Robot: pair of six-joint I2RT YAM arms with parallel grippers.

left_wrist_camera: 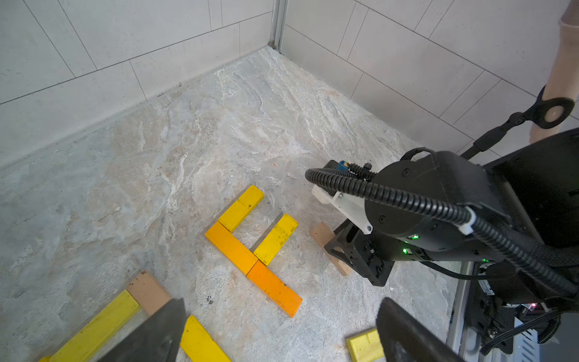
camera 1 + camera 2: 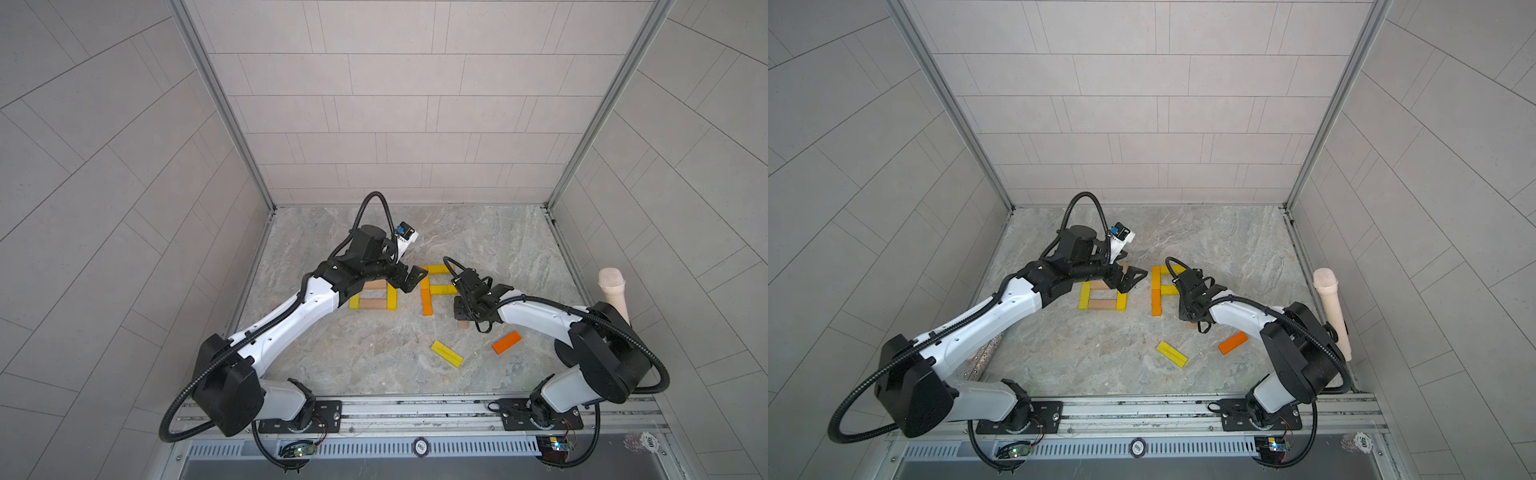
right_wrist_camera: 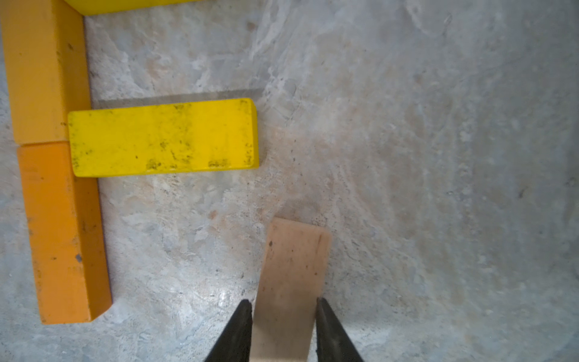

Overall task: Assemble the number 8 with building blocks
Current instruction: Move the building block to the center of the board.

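Right hand (image 3: 283, 302): clenched on a tan bar (image 3: 294, 266), one finger against each long edge. The bar juts forward from the fingertips, flat and low over the desk (image 3: 438, 156); cannot tell whether it touches. Gripped lengthwise, likely so it can go down as an upright stroke.

Unfinished 8 (image 2: 426, 301) lies just ahead of this hand. Two orange bars (image 3: 65, 232) end to end make one side, and a yellow top bar (image 2: 439, 270) and a yellow middle bar (image 3: 163, 138) branch off it: an F so far. The tan bar runs parallel to the orange side, and its far end stops short of the middle bar's free end. Judged: meant as the lower stroke opposite.

Left hand (image 2: 413, 277): released, jaws wide, nothing between them. It hovers over a separate square loop (image 2: 392, 297) of yellow and tan bars, clear of the work.

Spares behind the right hand: loose yellow bar (image 2: 446, 353) and loose orange bar (image 2: 506, 342), apart from each other.
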